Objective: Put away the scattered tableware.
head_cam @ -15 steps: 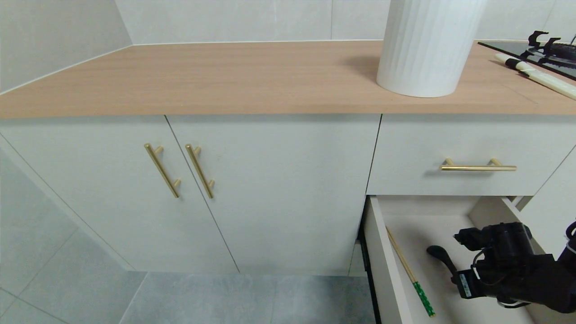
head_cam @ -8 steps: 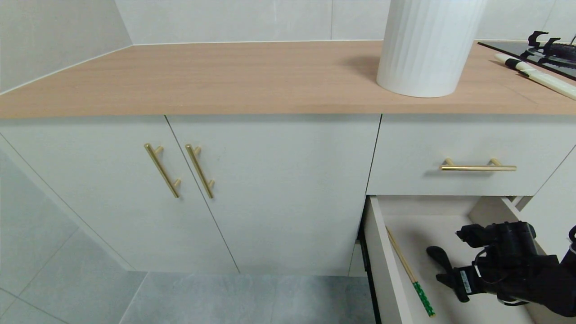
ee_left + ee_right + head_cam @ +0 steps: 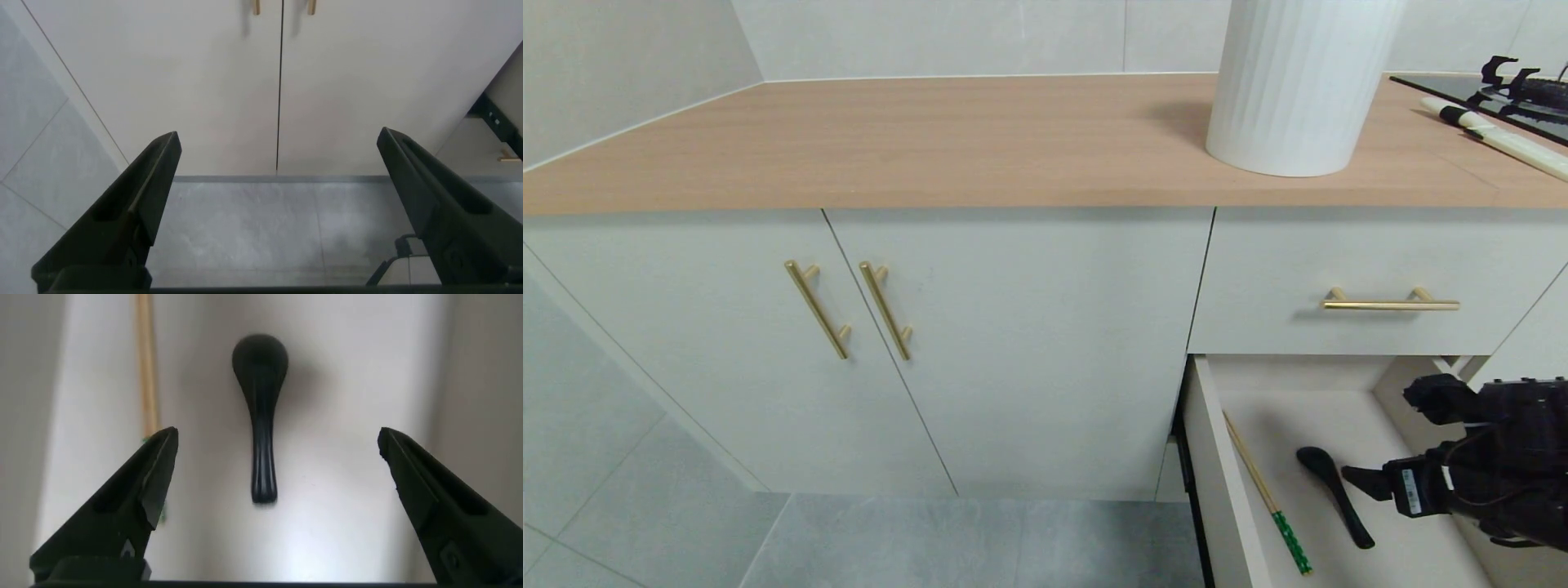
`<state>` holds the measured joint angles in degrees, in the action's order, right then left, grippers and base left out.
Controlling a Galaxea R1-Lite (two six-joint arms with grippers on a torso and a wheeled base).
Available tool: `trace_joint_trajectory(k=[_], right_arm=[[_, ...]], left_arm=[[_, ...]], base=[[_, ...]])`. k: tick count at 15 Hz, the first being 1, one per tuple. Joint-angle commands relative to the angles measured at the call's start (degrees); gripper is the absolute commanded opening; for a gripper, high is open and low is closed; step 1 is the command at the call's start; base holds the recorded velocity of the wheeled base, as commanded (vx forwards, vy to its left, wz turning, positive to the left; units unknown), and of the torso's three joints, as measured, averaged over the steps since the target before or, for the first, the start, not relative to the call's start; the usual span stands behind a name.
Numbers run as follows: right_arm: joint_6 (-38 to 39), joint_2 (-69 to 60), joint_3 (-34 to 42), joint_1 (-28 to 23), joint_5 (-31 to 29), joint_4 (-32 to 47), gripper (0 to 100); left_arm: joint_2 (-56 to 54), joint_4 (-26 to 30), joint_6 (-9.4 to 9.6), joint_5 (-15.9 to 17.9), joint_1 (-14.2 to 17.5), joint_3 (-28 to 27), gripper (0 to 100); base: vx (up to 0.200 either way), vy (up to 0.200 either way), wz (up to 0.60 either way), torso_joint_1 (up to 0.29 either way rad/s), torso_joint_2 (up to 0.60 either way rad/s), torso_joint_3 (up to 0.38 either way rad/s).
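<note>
One black spoon [image 3: 1336,498] lying free in drawer [image 3: 1223,482], right gripper [image 3: 1379,432] spread, withdrawn

The right gripper [image 3: 1379,434] is matt black throughout: a blocky housing carrying two angular jaws that taper to blunt tips. A small white label [image 3: 1409,490] with dark print sits on the side of one jaw, and thin black cables [image 3: 1462,469] loop across the housing. Seen from the wrist, its jaws are dark wedges with bevelled edges. The left gripper [image 3: 278,137] has the same dark wedge-shaped jaws, with a thin dark wire [image 3: 392,255] beside one.
</note>
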<state>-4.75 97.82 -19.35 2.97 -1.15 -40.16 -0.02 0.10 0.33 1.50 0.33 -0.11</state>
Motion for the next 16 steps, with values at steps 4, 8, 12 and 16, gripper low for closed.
trace_joint_trajectory(k=[4,8,12,16], right_arm=[[0.62,-25.48,-0.96,0.01,0.53,18.62,100],[0.45,-29.61,-1.13,0.01,0.53,21.44,100],[-0.26,-38.05,-5.44,3.88,2.02,36.90,100],[-0.34,-41.92,-7.99,6.69,1.76,43.06,100]], left_arm=[[0.02,-0.01,0.02,-0.01,0.02,-0.07,100],[0.02,-0.01,0.11,-0.01,0.02,-0.07,100],[0.02,-0.01,0.29,-0.01,0.02,0.02,100],[0.02,-0.01,0.29,-0.01,0.02,0.02,100]], base=[[0.000,0.000,0.00,0.000,0.00,0.000],[0.000,0.000,0.00,0.000,0.00,0.000],[0.000,0.000,0.00,0.000,0.00,0.000],[0.000,0.000,0.00,0.000,0.00,0.000]])
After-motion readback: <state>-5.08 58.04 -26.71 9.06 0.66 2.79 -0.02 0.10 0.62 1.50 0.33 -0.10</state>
